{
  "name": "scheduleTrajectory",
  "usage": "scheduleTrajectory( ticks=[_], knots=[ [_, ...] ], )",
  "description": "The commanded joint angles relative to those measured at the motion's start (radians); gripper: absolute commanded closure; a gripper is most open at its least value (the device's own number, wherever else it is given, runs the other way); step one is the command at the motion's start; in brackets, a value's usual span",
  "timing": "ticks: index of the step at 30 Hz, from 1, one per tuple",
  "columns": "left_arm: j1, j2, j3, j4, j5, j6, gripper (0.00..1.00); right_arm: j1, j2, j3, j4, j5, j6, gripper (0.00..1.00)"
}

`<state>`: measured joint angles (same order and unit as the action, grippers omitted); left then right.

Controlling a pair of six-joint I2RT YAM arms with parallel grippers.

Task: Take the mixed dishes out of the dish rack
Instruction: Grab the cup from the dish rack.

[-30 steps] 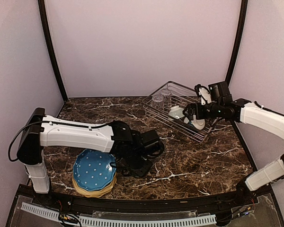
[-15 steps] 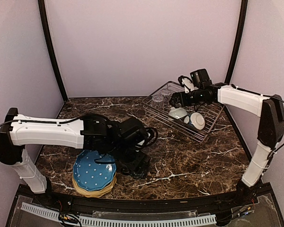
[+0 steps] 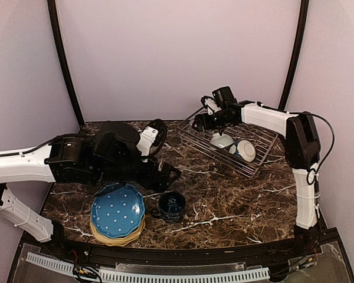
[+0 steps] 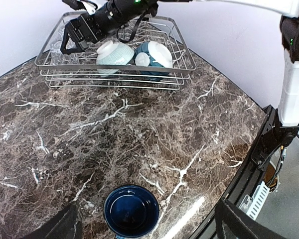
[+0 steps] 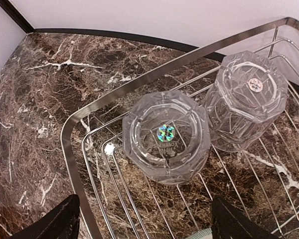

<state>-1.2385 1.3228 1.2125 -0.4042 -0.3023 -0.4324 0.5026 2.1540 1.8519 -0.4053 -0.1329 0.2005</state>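
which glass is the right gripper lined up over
The tumbler at the corner of the dish rack, centred under the right gripper; the other tumbler sits off to one side.

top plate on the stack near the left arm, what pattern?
Blue with white dots. The plate shows best in the top external view.

A robot lab booth.
We see a white left arm (image 3: 20,168) and right arm (image 3: 268,117) mounted at the near edge of a dark marble-look surface (image 3: 242,200), boxed in by plain lilac walls (image 3: 177,59) and black corner poles (image 3: 66,65).
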Motion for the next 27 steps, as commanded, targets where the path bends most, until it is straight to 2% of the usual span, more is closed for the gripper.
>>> scheduleTrajectory(
  ticks=[1,4,10,16,22,27],
  knots=[
    [0.004,-0.077,-0.063,0.052,-0.054,0.035,0.09,0.008,0.103,0.118,-0.017,0.035,0.032,0.16],
    [0.004,-0.109,-0.102,0.050,-0.055,0.028,0.09,0.009,0.164,0.190,-0.028,0.060,0.042,0.18],
    [0.004,-0.176,-0.175,0.049,-0.044,-0.014,0.09,0.010,0.262,0.317,-0.039,0.099,0.052,0.15],
    [0.004,-0.251,-0.232,0.047,-0.049,-0.055,0.09,0.011,0.317,0.382,-0.032,0.115,0.060,0.17],
    [0.004,-0.275,-0.242,0.033,-0.061,-0.064,0.09,0.014,0.304,0.395,-0.032,0.099,0.048,0.32],
    [0.004,-0.259,-0.233,0.040,-0.063,-0.066,0.09,0.017,0.218,0.342,-0.024,0.123,0.019,0.47]
  ],
)
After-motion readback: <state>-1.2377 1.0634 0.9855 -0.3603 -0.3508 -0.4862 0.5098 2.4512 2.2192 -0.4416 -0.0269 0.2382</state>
